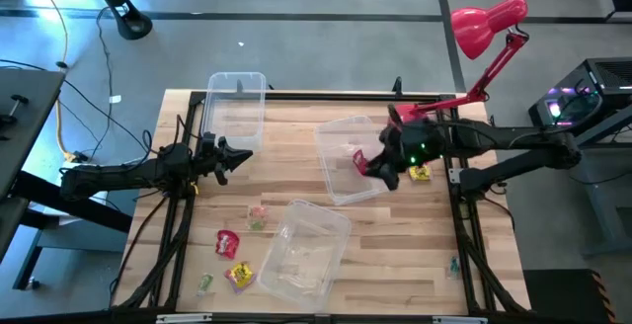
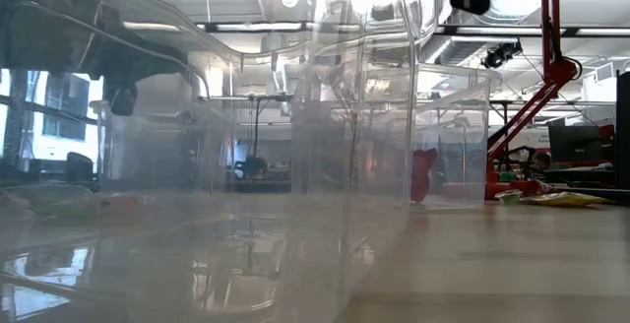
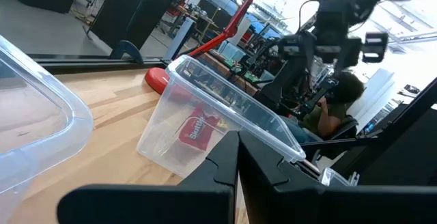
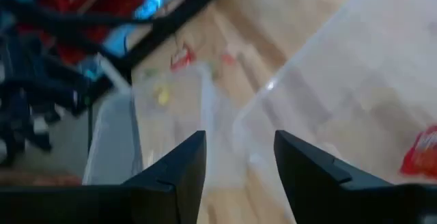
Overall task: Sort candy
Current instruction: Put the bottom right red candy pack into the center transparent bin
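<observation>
One red packet (image 1: 359, 158) lay inside middle bin (image 1: 336, 131). Right gripper (image 1: 378, 170) hovered at its rim, fingers parted, empty. Left gripper (image 1: 240, 157) waited near far bin (image 1: 237, 85), fingers seemingly closed. Remaining candy (image 1: 228, 242) unsorted on desk (image 1: 415, 250); sorting barely begun.

Left arm low at the table's left side, left gripper (image 1: 240, 155) closed — right arm reaching inward, right gripper (image 4: 239, 157) parted.

one packet (image 1: 359, 159) lies in the middle bin (image 1: 336, 136).
</observation>
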`<action>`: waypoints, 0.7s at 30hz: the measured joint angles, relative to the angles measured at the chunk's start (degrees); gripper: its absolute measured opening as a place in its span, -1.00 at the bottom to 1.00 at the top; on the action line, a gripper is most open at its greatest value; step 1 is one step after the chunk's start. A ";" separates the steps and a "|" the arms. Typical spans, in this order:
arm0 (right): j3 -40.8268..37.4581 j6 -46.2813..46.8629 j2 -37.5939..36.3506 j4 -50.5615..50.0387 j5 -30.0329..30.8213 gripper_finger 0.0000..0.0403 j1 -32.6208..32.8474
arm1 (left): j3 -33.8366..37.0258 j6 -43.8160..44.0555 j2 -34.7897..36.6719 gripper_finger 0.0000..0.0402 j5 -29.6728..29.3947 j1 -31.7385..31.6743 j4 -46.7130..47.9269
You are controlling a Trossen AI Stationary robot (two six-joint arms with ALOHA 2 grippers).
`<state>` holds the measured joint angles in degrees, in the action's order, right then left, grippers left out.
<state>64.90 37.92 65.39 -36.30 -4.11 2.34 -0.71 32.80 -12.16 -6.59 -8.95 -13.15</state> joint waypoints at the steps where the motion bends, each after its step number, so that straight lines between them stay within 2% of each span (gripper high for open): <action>1: 0.00 0.84 0.49 -1.35 1.91 -0.21 1.22 | 0.00 0.02 0.00 -1.00 0.00 0.00 0.02; 4: -0.15 2.93 2.40 -3.91 9.70 -0.36 3.54 | 0.00 0.00 0.00 -1.00 -0.02 0.00 0.02; 8: -0.11 1.61 5.78 -1.24 14.93 -0.88 0.22 | 0.00 0.00 -0.02 -1.00 0.00 -0.02 0.00; 9: -0.11 0.48 7.24 -0.87 15.11 -0.93 -1.27 | 0.00 0.02 -0.02 -1.00 -0.02 0.00 0.02; 16: -0.13 -5.29 18.76 -0.71 15.18 -0.99 -12.82 | 0.00 0.02 -0.02 -1.00 -0.02 -0.02 0.00; 21: -0.12 -8.37 24.02 -0.72 15.87 -1.00 -18.03 | 0.00 0.00 -0.02 -1.00 -0.01 -0.01 0.00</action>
<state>64.78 29.55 89.41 -37.02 11.76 -15.69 -0.71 32.80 -12.19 -6.60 -8.96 -13.15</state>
